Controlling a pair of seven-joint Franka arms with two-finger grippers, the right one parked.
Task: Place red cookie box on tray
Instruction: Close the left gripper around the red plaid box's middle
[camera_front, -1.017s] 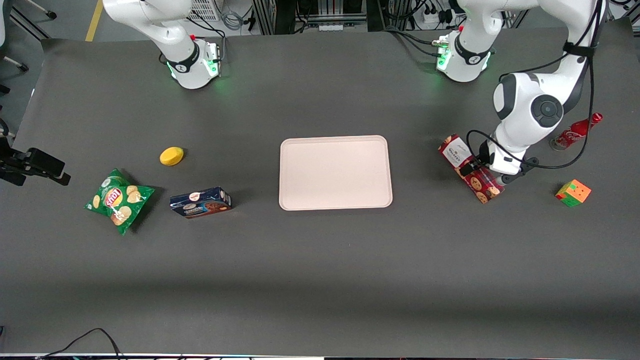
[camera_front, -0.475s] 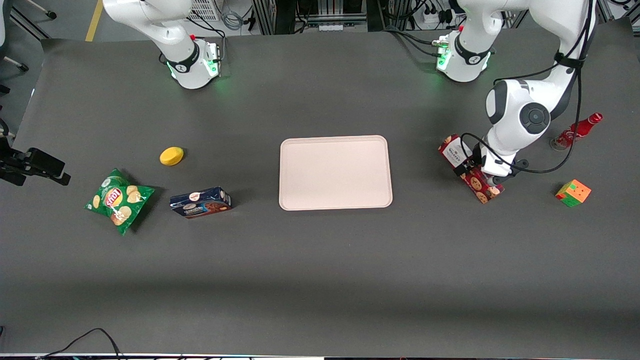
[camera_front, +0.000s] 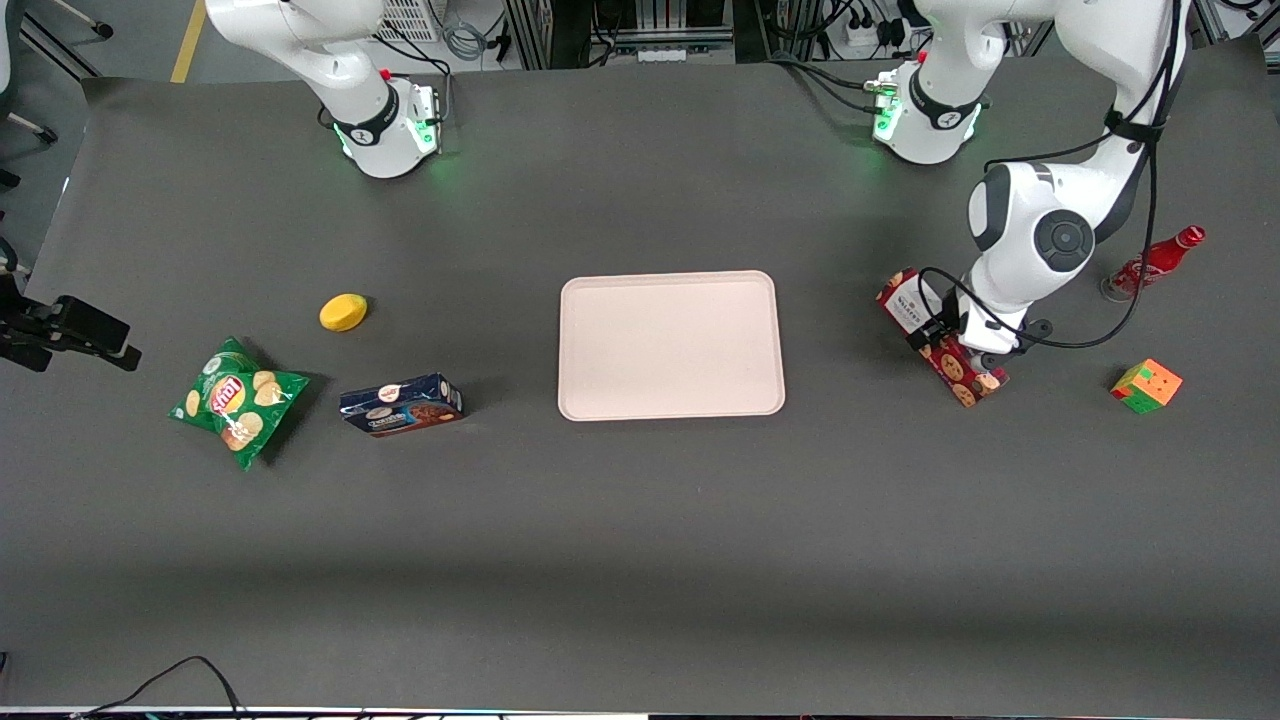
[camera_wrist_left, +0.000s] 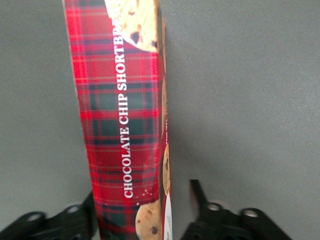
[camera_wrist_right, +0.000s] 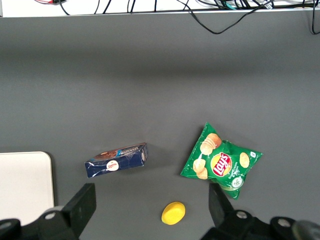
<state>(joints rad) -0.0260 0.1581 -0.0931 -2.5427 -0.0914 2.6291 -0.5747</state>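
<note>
The red cookie box (camera_front: 914, 301), a long tartan carton with a white label at its farther end, lies on the table toward the working arm's end, apart from the tray (camera_front: 670, 345). My left gripper (camera_front: 963, 346) is down over the box's middle. In the left wrist view the gripper (camera_wrist_left: 144, 197) is open, with one finger on each side of the box (camera_wrist_left: 122, 115). A gap shows between one finger (camera_wrist_left: 196, 190) and the carton. The tray is bare, and its corner also shows in the right wrist view (camera_wrist_right: 25, 185).
A red cola bottle (camera_front: 1152, 262) and a coloured cube (camera_front: 1146, 386) lie near the working arm. A dark blue cookie box (camera_front: 400, 404), a green chips bag (camera_front: 238, 400) and a yellow object (camera_front: 343, 312) lie toward the parked arm's end.
My left arm has come down a little and settled over the red box's middle. The box has not moved.
</note>
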